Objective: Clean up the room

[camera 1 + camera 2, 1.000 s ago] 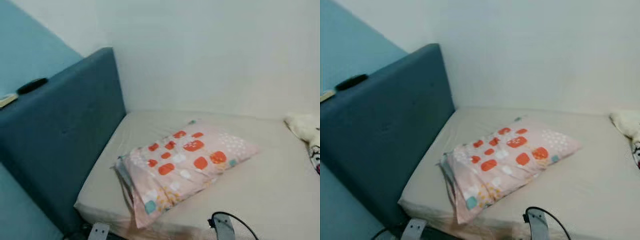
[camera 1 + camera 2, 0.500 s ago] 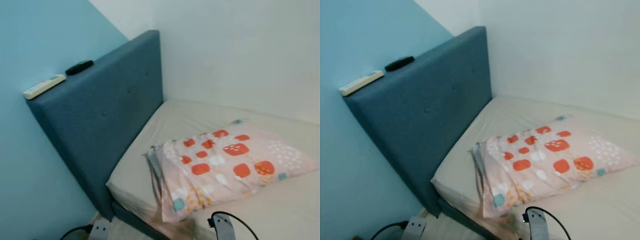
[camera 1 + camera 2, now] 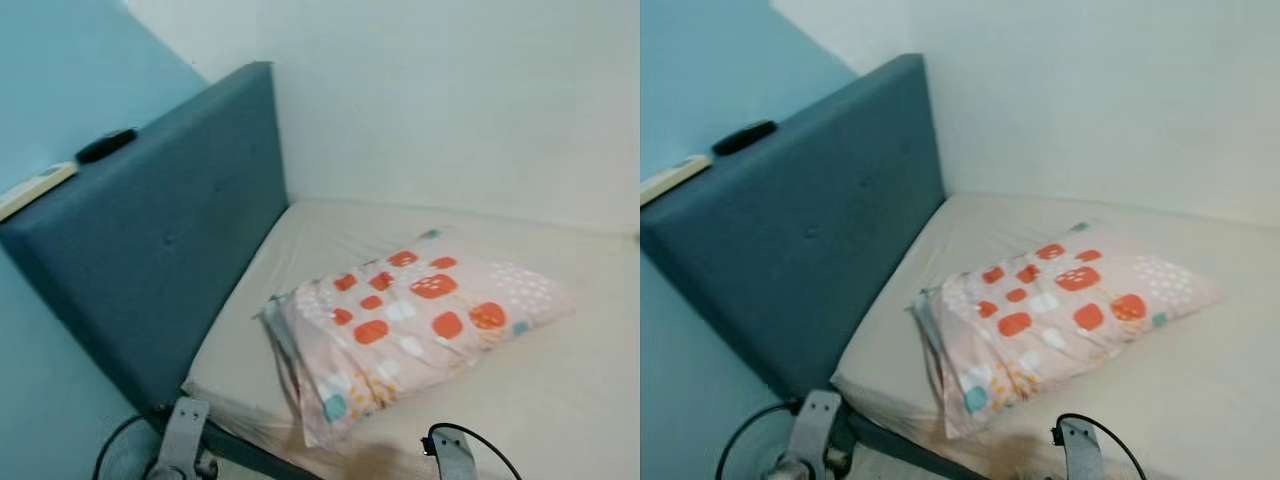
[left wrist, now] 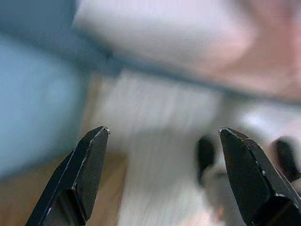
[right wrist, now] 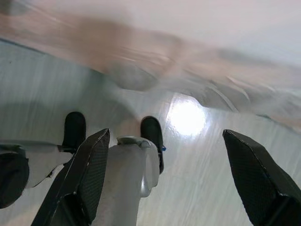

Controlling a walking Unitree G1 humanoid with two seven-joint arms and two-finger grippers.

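A: The left gripper (image 4: 162, 176) hangs low over the pale floor (image 4: 155, 155), fingers spread wide with nothing between them. The right gripper (image 5: 174, 179) is likewise wide apart and empty, above the glossy floor beside the robot's own leg (image 5: 127, 183).

B: What differs from half a second ago?

A: The head camera has swung right; the headboard (image 3: 150, 250) sits further left in the picture, and the pillow itself has not shifted.

B: And around it?

A: A white remote (image 3: 35, 187) and a black remote (image 3: 106, 145) lie on the headboard's top edge.

B: The pillow?

A: The pillow (image 3: 410, 330) lies flat on the mattress (image 3: 560, 400) near the headboard, its long axis running diagonally from the near bed edge towards the far right.
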